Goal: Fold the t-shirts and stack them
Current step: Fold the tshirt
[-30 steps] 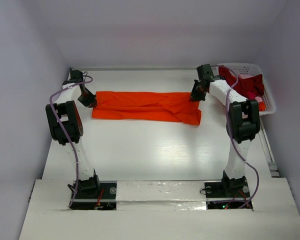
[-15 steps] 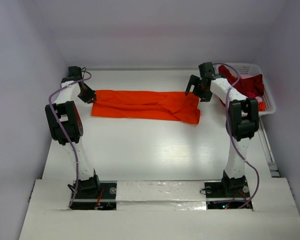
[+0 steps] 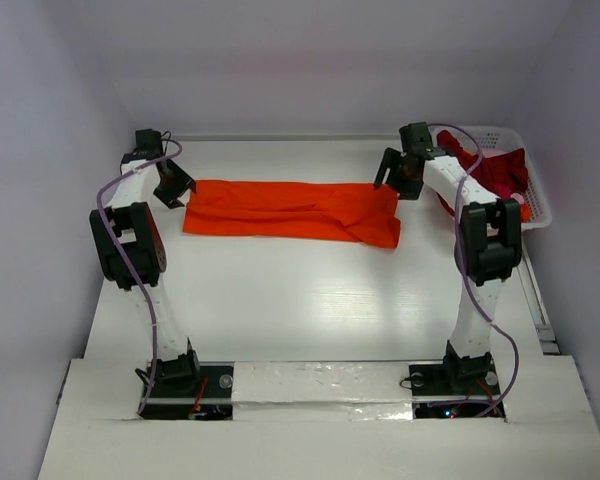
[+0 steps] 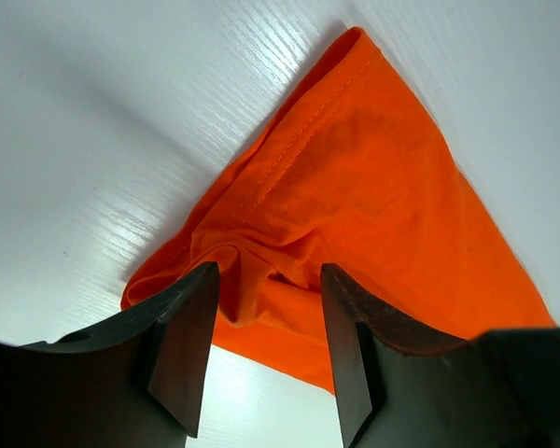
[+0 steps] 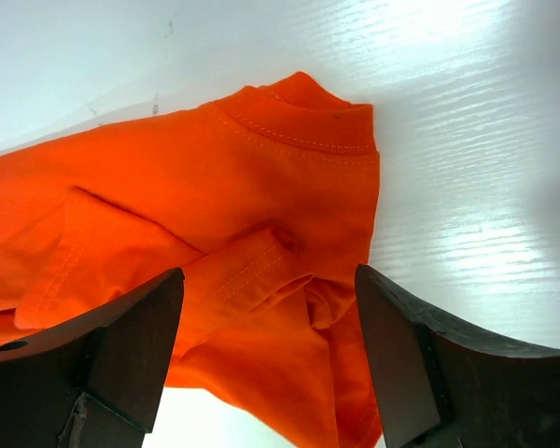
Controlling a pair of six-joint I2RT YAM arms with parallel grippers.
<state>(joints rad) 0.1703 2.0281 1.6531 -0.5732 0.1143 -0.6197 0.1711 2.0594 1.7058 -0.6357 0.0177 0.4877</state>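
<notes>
Overhead, parted fingers (image 4: pixel 182 355) at t-shirt (image 3: pixel 290 210) ends

Bare table (image 3: pixel 310 300) lies open in front of the orange shirt (image 3: pixel 280 208); the white basket (image 3: pixel 538 200) blocks the far right corner.

The top external camera sat high on the near side of the orange t-shirt (image 3: pixel 290 210), facing down and away across the whole table (image 3: pixel 310 300), far enough off that the shirt showed as a narrow band; the left wrist camera hung close over the shirt's left end, looking down between the fingers of the left gripper (image 4: pixel 269 280); the right wrist camera hung as close over the shirt's right end, looking down through the right gripper (image 5: pixel 269 280); all three views shared the shirt, and the two wrist views held its opposite ends.
</notes>
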